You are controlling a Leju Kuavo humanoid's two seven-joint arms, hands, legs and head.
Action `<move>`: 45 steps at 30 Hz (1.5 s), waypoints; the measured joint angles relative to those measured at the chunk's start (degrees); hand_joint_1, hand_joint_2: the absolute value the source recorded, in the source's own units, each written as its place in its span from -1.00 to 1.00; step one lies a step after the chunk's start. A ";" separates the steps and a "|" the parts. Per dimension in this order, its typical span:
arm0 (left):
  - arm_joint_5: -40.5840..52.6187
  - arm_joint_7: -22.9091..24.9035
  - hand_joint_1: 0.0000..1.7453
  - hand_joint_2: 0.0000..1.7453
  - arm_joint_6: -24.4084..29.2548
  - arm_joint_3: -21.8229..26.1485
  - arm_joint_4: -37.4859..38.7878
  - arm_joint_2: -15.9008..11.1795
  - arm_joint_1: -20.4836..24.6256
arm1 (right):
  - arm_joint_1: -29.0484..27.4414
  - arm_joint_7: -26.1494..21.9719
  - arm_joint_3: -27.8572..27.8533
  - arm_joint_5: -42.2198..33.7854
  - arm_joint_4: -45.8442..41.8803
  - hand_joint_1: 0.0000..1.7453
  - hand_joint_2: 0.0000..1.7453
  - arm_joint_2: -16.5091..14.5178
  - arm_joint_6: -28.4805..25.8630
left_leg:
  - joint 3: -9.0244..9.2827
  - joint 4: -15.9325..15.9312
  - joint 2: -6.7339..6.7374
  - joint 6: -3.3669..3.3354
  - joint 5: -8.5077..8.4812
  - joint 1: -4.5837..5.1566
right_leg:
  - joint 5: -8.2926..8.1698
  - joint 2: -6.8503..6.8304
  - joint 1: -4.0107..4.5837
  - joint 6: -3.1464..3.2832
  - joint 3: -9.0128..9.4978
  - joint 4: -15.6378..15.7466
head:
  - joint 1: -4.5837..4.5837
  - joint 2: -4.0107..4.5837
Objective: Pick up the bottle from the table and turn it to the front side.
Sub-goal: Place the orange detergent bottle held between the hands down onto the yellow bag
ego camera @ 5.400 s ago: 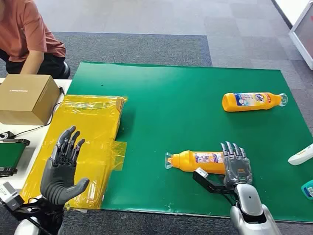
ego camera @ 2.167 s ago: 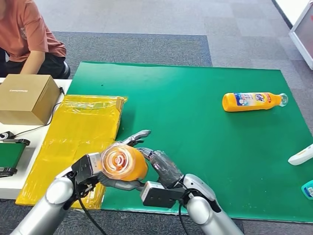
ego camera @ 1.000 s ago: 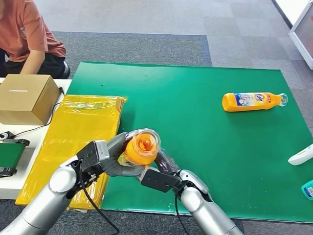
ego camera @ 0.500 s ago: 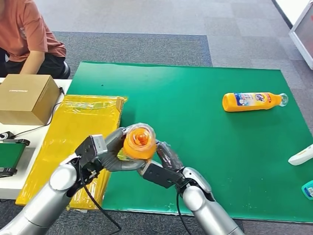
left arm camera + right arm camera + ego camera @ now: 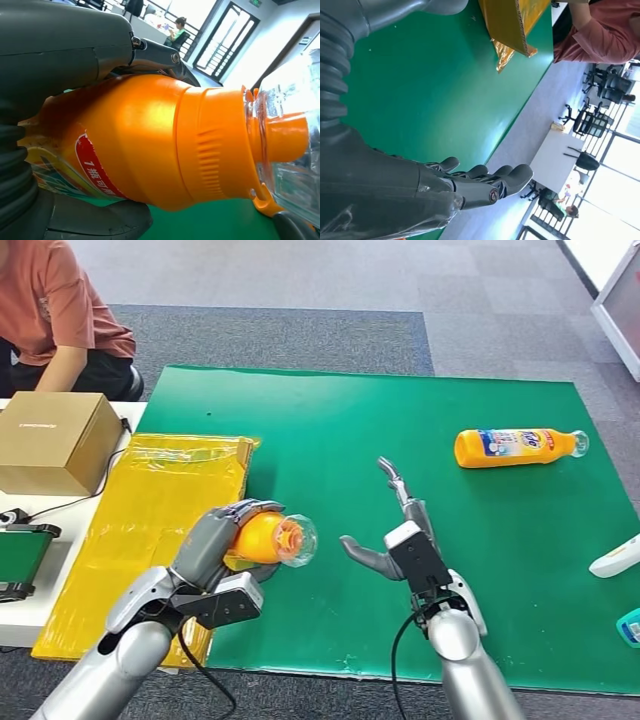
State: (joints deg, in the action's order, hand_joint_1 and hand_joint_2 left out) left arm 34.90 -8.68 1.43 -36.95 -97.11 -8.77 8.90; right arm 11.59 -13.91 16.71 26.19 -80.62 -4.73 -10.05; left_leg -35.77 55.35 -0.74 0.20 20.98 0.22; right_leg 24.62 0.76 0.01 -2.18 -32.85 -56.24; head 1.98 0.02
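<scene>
Orange bottle gripped by left robot hand near mat edge, right robot hand spread, empty.

Both arms are clad in smooth silver casing. Left hand: grey shell over the back, darker fingers. A dark rectangular module with a pale top face is mounted at its wrist; a black cable loops beneath. Right hand: grey thumb, dark fingers, a matching black wrist module and black cable. Wrist views show grey ribbed covers and small metal pivot pins in the fingers.
</scene>
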 joint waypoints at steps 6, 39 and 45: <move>31.64 7.32 1.00 1.00 16.21 -0.05 -0.14 0.57 -1.76 | -1.45 -1.51 -2.13 -2.78 -4.54 -1.00 1.00 0.00 -2.04 | 0.00 0.00 -0.01 -0.01 0.00 0.01 | 0.00 -0.01 -0.01 -0.01 0.00 0.00 | 0.01 -0.01; 53.10 23.47 -1.00 -1.00 28.38 -4.75 39.33 5.43 5.03 | -5.76 -6.01 -1.58 -10.13 -23.42 -1.00 1.00 0.45 -3.32 | -0.01 0.00 0.07 0.01 0.00 -0.01 | -0.03 0.08 0.01 0.03 -0.05 0.00 | 0.01 -0.01; 51.61 17.02 -1.00 -1.00 26.81 -0.86 39.80 7.40 3.58 | -6.88 -5.67 -1.56 -10.05 -23.57 -1.00 1.00 0.75 -1.65 | -0.01 0.00 0.07 0.00 0.00 0.00 | -0.04 0.08 0.00 0.02 -0.02 0.00 | -0.01 -0.01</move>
State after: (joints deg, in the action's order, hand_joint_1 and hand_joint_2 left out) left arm 86.51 8.34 28.23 -37.81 -57.31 -1.37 12.48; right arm 4.71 -19.58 15.15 16.14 -104.19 -3.98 -11.70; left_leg -35.78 55.35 -0.67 0.20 20.98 0.22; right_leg 24.58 0.84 0.01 -2.15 -32.87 -56.24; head 1.98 0.01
